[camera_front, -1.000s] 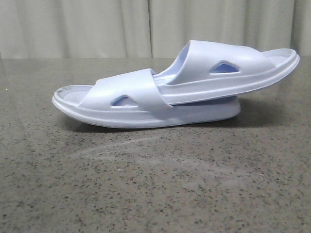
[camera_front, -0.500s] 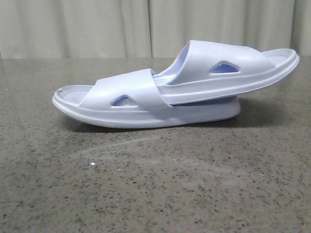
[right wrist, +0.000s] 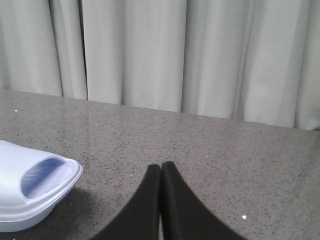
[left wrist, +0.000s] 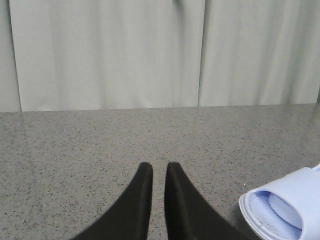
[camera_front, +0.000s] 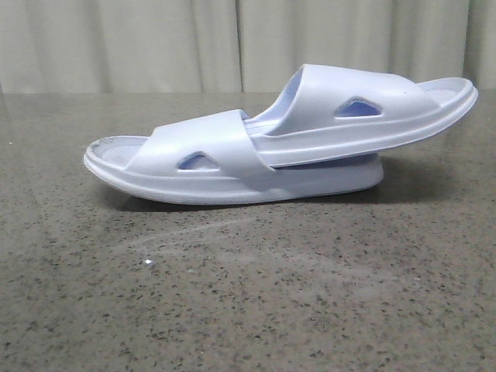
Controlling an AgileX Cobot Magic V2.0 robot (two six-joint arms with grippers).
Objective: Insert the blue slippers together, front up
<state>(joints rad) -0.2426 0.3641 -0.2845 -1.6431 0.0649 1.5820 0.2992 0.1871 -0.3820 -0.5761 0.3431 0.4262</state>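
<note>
The two blue slippers lie nested in the middle of the table in the front view. The lower slipper [camera_front: 201, 167] lies flat with one end to the left. The heel of the upper slipper [camera_front: 364, 108] is tucked under the lower one's strap, and its other end is raised to the right. Neither gripper shows in the front view. My left gripper [left wrist: 159, 167] is empty with a narrow gap between its black fingers; a slipper end [left wrist: 285, 205] lies beside it. My right gripper [right wrist: 161, 166] is shut and empty, with a slipper end [right wrist: 30, 190] to its side.
The grey speckled table [camera_front: 248, 294] stretches all round the slippers. A pale curtain [camera_front: 155, 46] hangs behind the table's far edge. A small white speck [camera_front: 147, 263] lies on the table in front of the slippers.
</note>
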